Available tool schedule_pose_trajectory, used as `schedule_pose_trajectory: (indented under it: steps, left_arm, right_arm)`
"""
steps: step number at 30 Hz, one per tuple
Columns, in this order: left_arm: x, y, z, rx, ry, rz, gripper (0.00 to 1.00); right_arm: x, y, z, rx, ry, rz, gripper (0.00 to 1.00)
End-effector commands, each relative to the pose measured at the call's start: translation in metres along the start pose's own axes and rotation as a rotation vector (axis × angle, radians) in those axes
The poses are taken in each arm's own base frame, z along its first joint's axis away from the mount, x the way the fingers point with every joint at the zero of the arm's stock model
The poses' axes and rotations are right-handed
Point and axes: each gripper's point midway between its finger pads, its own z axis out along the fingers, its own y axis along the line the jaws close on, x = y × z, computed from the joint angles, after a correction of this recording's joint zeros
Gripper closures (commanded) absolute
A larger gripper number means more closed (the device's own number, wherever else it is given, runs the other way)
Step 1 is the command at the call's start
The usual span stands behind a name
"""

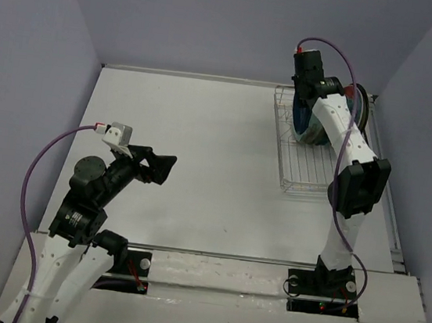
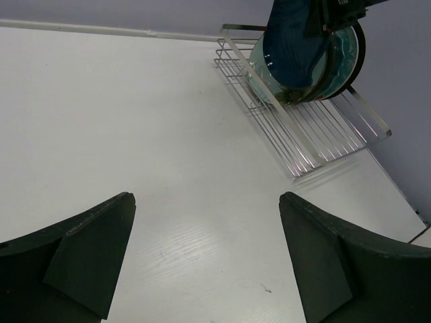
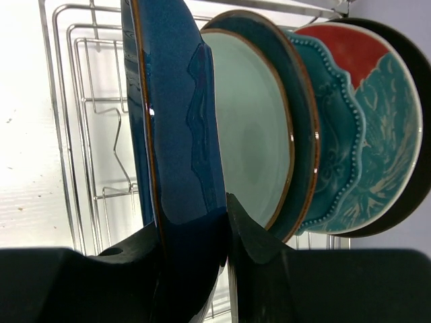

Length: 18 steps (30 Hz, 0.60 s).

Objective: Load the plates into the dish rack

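The navy plate (image 3: pixel 178 134) stands on edge at the front of the row in the dish rack (image 1: pixel 309 173), at the upper right of the overhead view. The right pincer (image 3: pixel 192 235) grips its rim, one finger on each face. Whether its lower edge has seated between the wires is hidden by the fingers. It is a deep blue glazed plate with a thin brown line along the rim and a raised ridge across its back. Being ceramic, it probably handles as stiff, fairly heavy and slick, and would chip if knocked against its neighbours. The rim is the sensible place to hold it, squarely and well in from the lip. Behind it, packed close and upright, stand a pale mint plate (image 3: pixel 249 128), a round teal plate (image 3: pixel 300 94), a scalloped teal plate (image 3: pixel 333 168), a red plate with a teal flower (image 3: pixel 377 101) and a dark-rimmed plate (image 3: pixel 414 155) at the far right. The rack's near half is bare wire. Well apart, at the left of the overhead view, the left pincer (image 1: pixel 160 166) hangs above the white tabletop (image 1: pixel 204 128) with its jaws spread wide and nothing between them.
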Motion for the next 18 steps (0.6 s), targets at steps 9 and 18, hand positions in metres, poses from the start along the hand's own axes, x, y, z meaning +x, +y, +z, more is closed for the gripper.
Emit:
schedule_pose_trajectory:
  steps: [9,18]
  left_arm:
    - [-0.004,-0.003,0.002,0.021,-0.022,0.019,0.01]
    - [-0.002,-0.002,0.004,0.015,-0.015,0.017,0.01]
  right_arm:
    - [-0.012,0.014,0.022,0.002,-0.028,0.014,0.93]
    - [0.008,0.05,0.055,-0.077,0.038,-0.002,0.93]
